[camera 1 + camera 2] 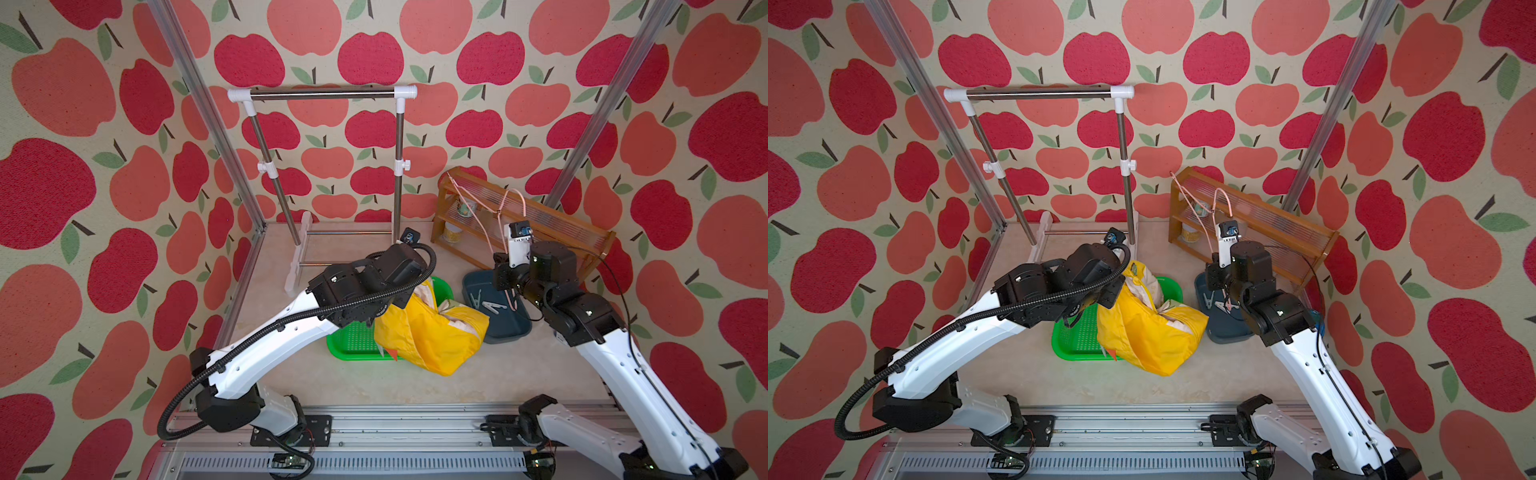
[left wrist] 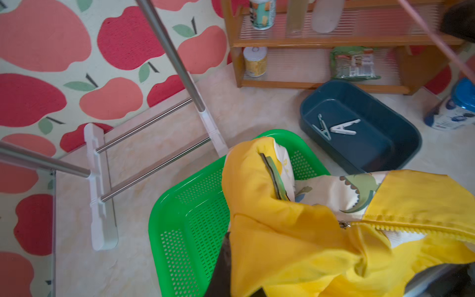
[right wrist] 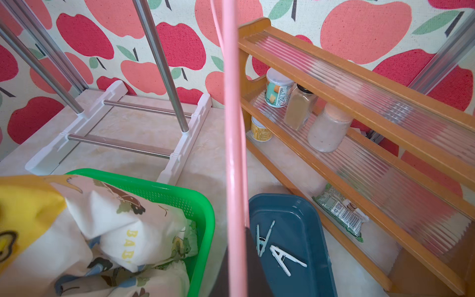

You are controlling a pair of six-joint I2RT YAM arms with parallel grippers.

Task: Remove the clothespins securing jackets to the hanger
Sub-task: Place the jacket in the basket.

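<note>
- hanger [image 3: 231, 102]: pink wire, bare of garments, rising nearly upright above the blue tray [image 3: 295, 205]. The right gripper [image 3: 235, 272] is clamping it, jaws closed on the wire.
- clothespins [image 3: 264, 241]: two, one teal and one white, lying side by side in the tray. None is showing on the hanger or the garments. Whether another is hiding in the folds cannot be told.
- yellow jacket [image 1: 432, 332]: the left gripper [image 2: 334, 277] is pinching it, jaws closed on a fold. The bulk is hanging in the air above the green basket [image 2: 190, 231].
- printed cloth [image 3: 123, 221]: part of the yellow jacket.

Hazards, as judged:
- The thin wire is offering little purchase, so it may be pivoting in the jaws on any quick swing.
- Its upper end is reaching close to the wooden shelf [image 1: 540, 216], and a turn that way is risking the jars.
- Its lower end is hanging over the tray, so a careless drop could be scattering the pegs.
- Part of the yellow jacket is hanging outside the basket, so letting go here could be sending that part onto the counter.
</note>
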